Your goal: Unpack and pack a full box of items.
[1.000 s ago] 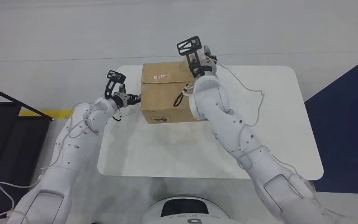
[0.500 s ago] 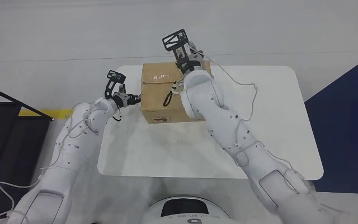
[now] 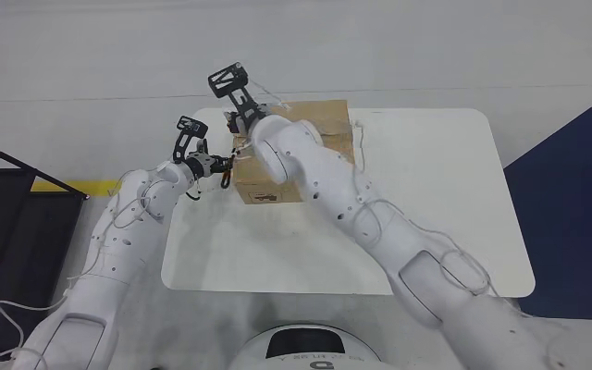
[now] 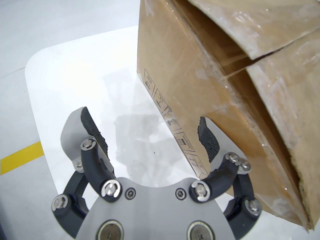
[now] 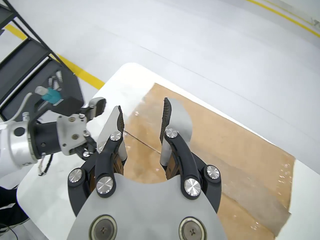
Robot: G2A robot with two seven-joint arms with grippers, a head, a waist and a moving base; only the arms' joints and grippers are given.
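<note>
From the top view, the cardboard box (image 3: 328, 120) sits right up at the far edge of the white worktop (image 3: 444, 203), toward the far-left corner. The right arm (image 3: 370, 213) stretches across it from the near-right side and covers most of its top. The left hand (image 3: 220, 166) sits just off the box's left side, low to the worktop, close to the left edge.

Over to the left wrist view: that hand is spread wide open and there's nothing in it. Bare worktop shows between the two ribbed pads (image 4: 96, 131). One pad is right by the box's lower corner edge, though I can't tell whether it actually touches. The box looms large here, with glossy tape over the brown card and a row of printed handling symbols along its bottom edge. Its flaps are ajar, with a dark gap between them.

Now the right wrist view: the right hand (image 5: 143, 108) is over the box's taped top, at the end nearest the worktop's far-left corner. Its fingers are partly apart and hold nothing. Whether the tips touch the card, I can't say. The left hand shows just past that end of the box. On the floor beyond the worktop's left edge there's a black rack (image 5: 22, 58) and a yellow floor line (image 5: 82, 72).
</note>
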